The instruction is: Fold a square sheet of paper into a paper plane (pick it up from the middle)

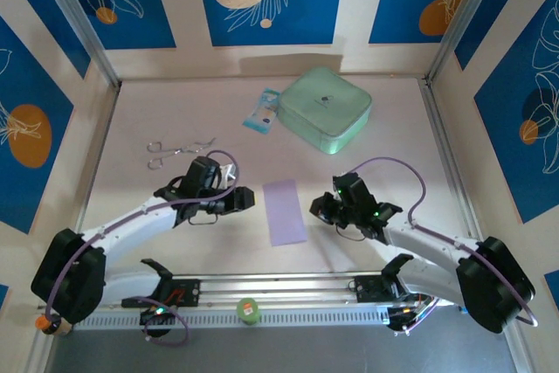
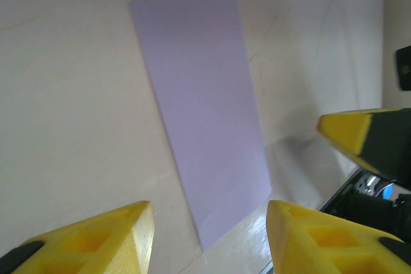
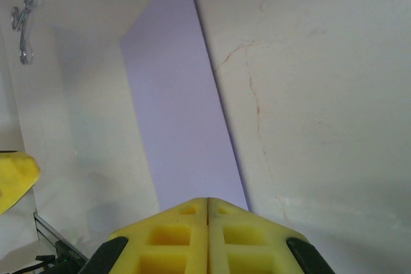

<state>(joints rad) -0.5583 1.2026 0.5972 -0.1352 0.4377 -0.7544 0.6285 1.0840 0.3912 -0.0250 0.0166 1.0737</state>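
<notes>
The square sheet of paper (image 1: 285, 211) lies flat on the table as a narrow pale lavender rectangle, between the two arms. In the left wrist view the sheet of paper (image 2: 202, 113) stretches away ahead of the jaws. My left gripper (image 1: 249, 198) hovers just left of it, open (image 2: 210, 222), with nothing between its yellow fingers (image 2: 115, 235). Close to the sheet's right edge sits my right gripper (image 1: 316, 210), shut (image 3: 207, 201) with its fingers pressed together and nothing between them; the sheet (image 3: 176, 107) lies in front of it. A paper plane is out of view.
A mint-green case (image 1: 326, 108) and a blue-white packet (image 1: 262, 111) rest at the back of the table. Metal forceps (image 1: 175, 150) lie at the back left. A metal rail with a small green round piece (image 1: 249, 310) runs along the near edge.
</notes>
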